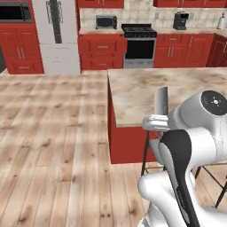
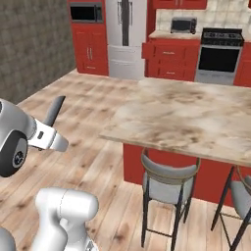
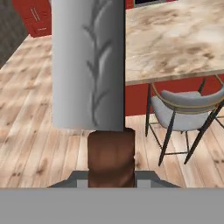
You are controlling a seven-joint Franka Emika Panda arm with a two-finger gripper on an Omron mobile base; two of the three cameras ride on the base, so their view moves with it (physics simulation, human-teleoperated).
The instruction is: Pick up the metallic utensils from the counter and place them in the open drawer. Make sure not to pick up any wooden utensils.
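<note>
The tool (image 3: 111,177) was closed on the brown handle of the knife (image 3: 87,65), whose broad grey blade stood up close before the hand camera. From the left base camera the blade (image 1: 162,102) rose above the hand, in front of the near edge of the table (image 1: 142,93); from the right it (image 2: 53,112) leaned out over the wooden floor (image 2: 98,117), well apart from the table (image 2: 196,117). So one metal piece appeared to be picked up and in carriage, not yet put away. The drawer, the metal spoon and the wooden spoon could not be made out, so what else was done is uncertain. The fingertips showed on either side of the handle. A grey stool (image 2: 169,179) stood tucked under the table's edge.
</note>
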